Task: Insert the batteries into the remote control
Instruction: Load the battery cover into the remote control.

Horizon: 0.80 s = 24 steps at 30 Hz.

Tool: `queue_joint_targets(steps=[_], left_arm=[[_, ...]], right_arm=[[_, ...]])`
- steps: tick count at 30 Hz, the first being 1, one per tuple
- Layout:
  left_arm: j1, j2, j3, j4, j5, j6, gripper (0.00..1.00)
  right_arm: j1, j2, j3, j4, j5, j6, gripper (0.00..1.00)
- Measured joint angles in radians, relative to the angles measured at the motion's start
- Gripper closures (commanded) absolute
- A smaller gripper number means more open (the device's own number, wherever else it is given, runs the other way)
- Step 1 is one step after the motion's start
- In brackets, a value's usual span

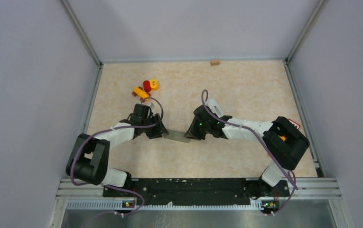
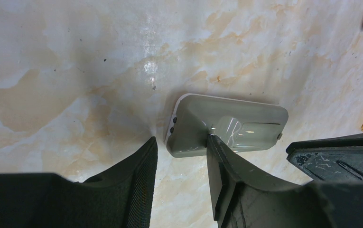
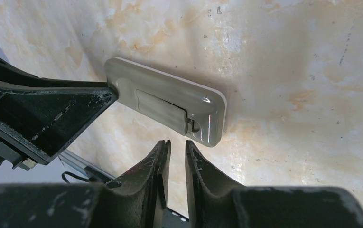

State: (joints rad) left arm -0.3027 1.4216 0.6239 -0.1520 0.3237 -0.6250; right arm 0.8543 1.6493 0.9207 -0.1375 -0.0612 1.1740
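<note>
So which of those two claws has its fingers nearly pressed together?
The right claw: only a thin slit shows between its fingers, near the grey remote. The left claw is spread wider around the remote's other end.

No readable text, brand, number or sign in any of the three views. The grey remote control (image 3: 170, 102) shows a plain back, no markings. A small red-and-white tag (image 1: 295, 125) sits by the right arm's elbow in the top view, too small to read.
</note>
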Motion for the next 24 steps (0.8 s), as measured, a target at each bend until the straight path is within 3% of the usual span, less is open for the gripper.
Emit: queue_joint_targets(steps=[5,8,13,24], left_arm=[[0.0,-0.001,0.0,0.0,0.0,0.0,0.54],[0.0,-0.006,0.0,-0.008,-0.004,0.0,0.54],[0.0,-0.006,0.0,-0.01,-0.004,0.0,0.54],[0.0,-0.006,0.0,-0.01,-0.004,0.0,0.54]], right_arm=[[0.0,0.0,0.0,-0.002,0.0,-0.004,0.81],[0.0,0.0,0.001,-0.004,0.001,-0.007,0.92],[0.0,0.0,0.003,0.015,-0.003,-0.022,1.0],[0.0,0.051,0.045,0.055,-0.019,-0.043,1.0]])
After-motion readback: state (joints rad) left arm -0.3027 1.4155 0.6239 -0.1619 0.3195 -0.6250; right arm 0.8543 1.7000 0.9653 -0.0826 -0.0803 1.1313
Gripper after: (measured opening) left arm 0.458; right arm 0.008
